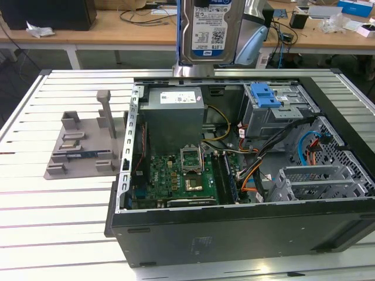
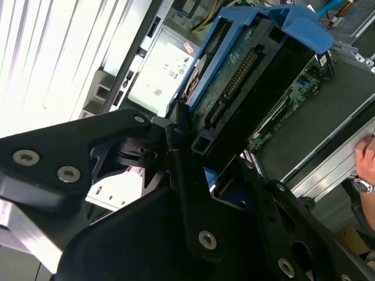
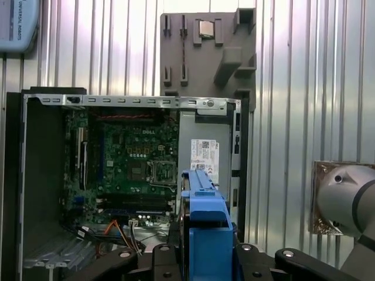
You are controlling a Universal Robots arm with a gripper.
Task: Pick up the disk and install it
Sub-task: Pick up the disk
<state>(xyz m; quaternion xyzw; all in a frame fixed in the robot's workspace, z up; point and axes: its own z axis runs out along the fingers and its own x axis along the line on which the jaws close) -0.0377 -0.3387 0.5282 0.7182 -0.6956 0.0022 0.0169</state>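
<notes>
Gripper [image 2: 194,147] is clamped shut on one end of the disk [image 1: 208,29], seemingly across the blue carrier bracket [image 2: 275,26], though the contact faces are hard to make out. Disk hangs upright well above the open computer case [image 1: 234,225]. Rigid metal drive, probably fairly heavy, shock-sensitive, smooth faces may slip; bracket edges look the safer hold. Inside the case: grey power supply [image 1: 174,114], drive cage [image 1: 275,117] with blue latch [image 1: 263,95]. Loose cables [image 1: 258,172] beside the cage could snag. Grey fixture tray [image 1: 82,143] sits outside the case
</notes>
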